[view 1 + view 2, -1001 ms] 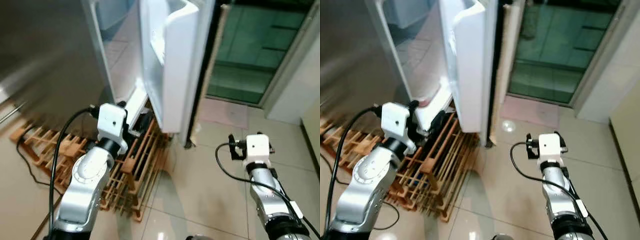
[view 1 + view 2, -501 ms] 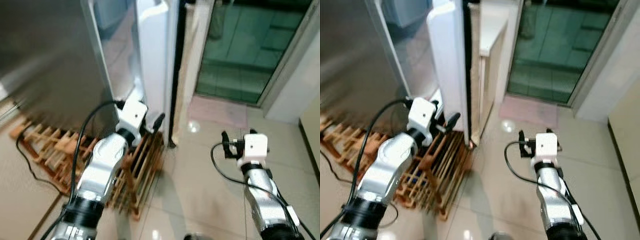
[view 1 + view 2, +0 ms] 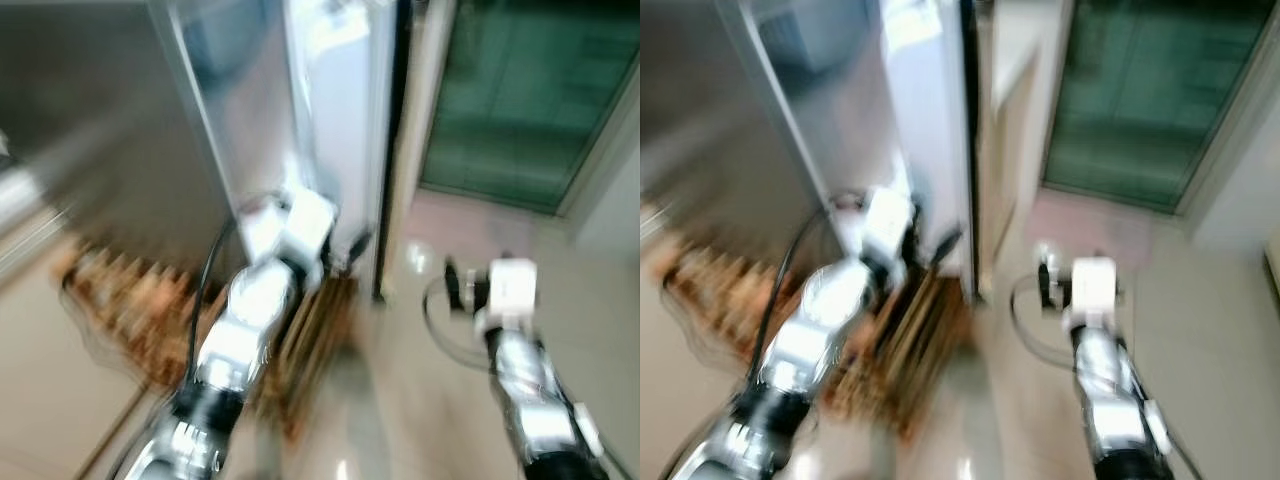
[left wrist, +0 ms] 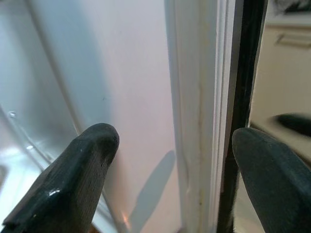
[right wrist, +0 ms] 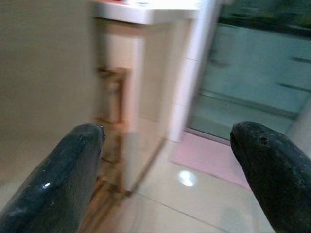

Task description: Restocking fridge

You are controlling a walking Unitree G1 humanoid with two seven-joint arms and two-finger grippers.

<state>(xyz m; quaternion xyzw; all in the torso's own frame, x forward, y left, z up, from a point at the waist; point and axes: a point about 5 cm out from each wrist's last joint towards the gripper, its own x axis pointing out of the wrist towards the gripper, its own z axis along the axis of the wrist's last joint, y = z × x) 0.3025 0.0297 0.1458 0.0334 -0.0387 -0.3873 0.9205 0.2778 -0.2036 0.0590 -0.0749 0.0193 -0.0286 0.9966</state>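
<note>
Now left gripper [image 4: 170, 160] has reached the fridge door [image 4: 146, 87] edge.

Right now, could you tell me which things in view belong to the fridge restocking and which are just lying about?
Job:
fridge door, edge-on between the open fingers
left gripper, at the door's lower edge
right gripper, open, held off over the floor

Lying about:
wooden rack on the floor by the fridge
pink mat before the glass door

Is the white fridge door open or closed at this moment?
Open. The fridge door stands edge-on, away from the cabinet, and the left hand has its fingers spread astride the door's edge.
</note>
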